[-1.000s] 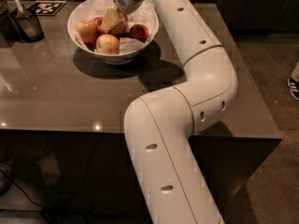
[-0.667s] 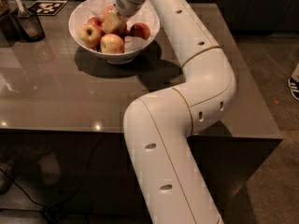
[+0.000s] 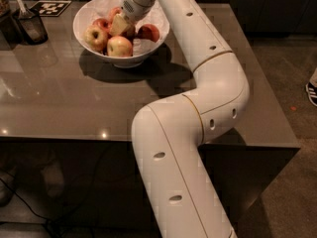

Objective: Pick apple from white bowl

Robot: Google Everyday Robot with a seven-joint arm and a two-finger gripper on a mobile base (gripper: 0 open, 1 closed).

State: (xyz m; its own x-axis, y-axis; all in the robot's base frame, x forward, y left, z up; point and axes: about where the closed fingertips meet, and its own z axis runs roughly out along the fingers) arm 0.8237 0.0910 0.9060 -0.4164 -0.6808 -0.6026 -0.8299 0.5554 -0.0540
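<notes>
The white bowl (image 3: 143,53), lined with crumpled white paper, stands on the far left part of the table. It holds several red-yellow apples: one at the front (image 3: 119,46), one at the left (image 3: 95,35) and one at the right (image 3: 149,32). My gripper (image 3: 120,25) reaches down from the white arm into the middle of the bowl, among the apples and touching them. An apple behind it (image 3: 114,13) is partly hidden.
A small dark container with a utensil (image 3: 30,26) stands at the table's far left. A black-and-white marker tag (image 3: 51,7) lies behind it. My arm (image 3: 208,73) crosses the table's right half. The table's front edge (image 3: 74,136) is near.
The gripper has stayed low in the bowl's middle, with only a slight shift. The apples next to it have nudged a little.
</notes>
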